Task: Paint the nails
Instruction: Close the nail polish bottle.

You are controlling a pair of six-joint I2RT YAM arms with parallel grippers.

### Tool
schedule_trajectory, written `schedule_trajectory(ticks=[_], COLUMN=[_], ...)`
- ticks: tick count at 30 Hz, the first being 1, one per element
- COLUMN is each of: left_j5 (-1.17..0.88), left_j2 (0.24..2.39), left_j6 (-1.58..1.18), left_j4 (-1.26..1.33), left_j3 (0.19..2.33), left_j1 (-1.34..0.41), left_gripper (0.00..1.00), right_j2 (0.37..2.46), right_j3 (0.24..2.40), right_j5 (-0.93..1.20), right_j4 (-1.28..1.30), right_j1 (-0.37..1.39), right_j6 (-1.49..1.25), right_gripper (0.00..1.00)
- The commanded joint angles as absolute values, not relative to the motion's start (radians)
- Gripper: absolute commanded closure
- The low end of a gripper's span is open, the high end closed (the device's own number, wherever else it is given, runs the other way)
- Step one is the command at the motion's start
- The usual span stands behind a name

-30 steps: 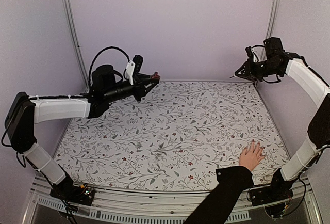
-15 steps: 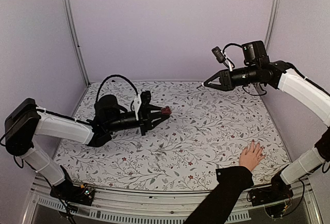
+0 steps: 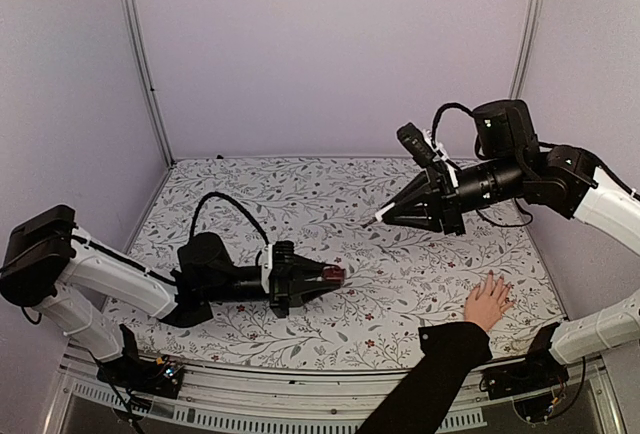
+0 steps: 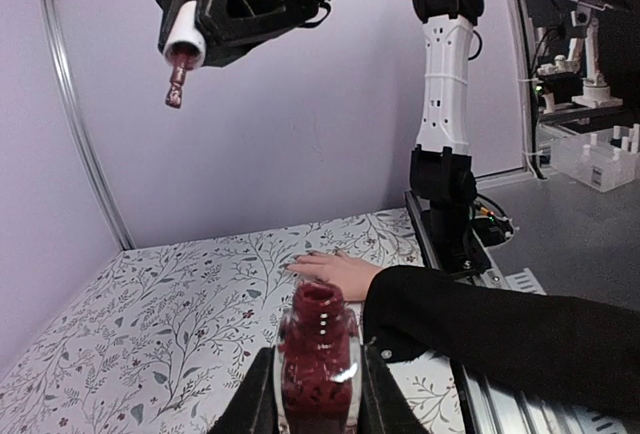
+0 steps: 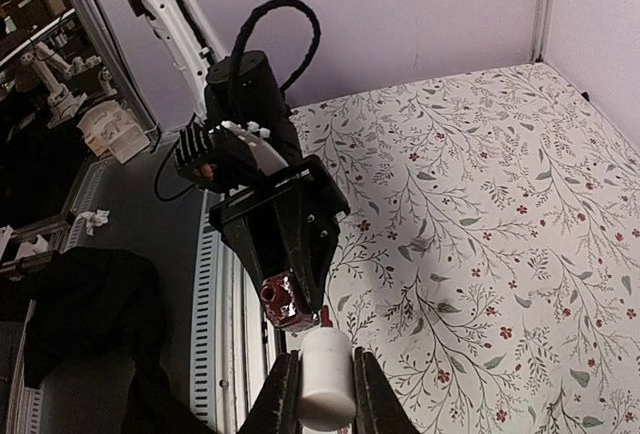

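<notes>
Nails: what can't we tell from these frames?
- Nails: too small in the top view; in the left wrist view the hand lies edge-on and dim. Painted or bare, cannot tell.
- Brush: hidden behind the cap in the right wrist view; a speck in the top view.
- Bottle: the left end effector covers its sides in the left wrist view, so the fill level is hidden.

Hand [image 3: 487, 303] rests on table [image 3: 300, 204]; bottle [image 3: 333, 276] leftward, held well above.
</notes>
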State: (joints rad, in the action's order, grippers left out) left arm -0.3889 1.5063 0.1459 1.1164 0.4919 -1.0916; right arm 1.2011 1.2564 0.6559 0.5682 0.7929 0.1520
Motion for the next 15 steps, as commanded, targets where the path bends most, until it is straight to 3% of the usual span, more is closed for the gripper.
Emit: schedule_trajectory(ticks=[1, 7, 15], left_j5=[-0.346, -0.341, -0.308], left_j2=[1.479, 1.483, 1.503], left_j6=[0.168, 0.152, 0.154], left_j4=[1.19, 1.204, 1.203], left_j3=[0.483, 0.485, 0.477], left_j1=[-1.14, -1.166, -1.192], left_gripper=[1.0, 1.0, 1.0], right_j2=[1.181, 1.218, 1.251], right_j3=[1.273, 1.295, 1.319], right_j5=[0.615, 0.493, 0.428], right_j4=[0.631, 0.701, 0.719], right_j1=[0.893, 1.041, 1.095], right_j6=[0.212, 0.259, 0.27], right_gripper=[1.0, 1.0, 1.0])
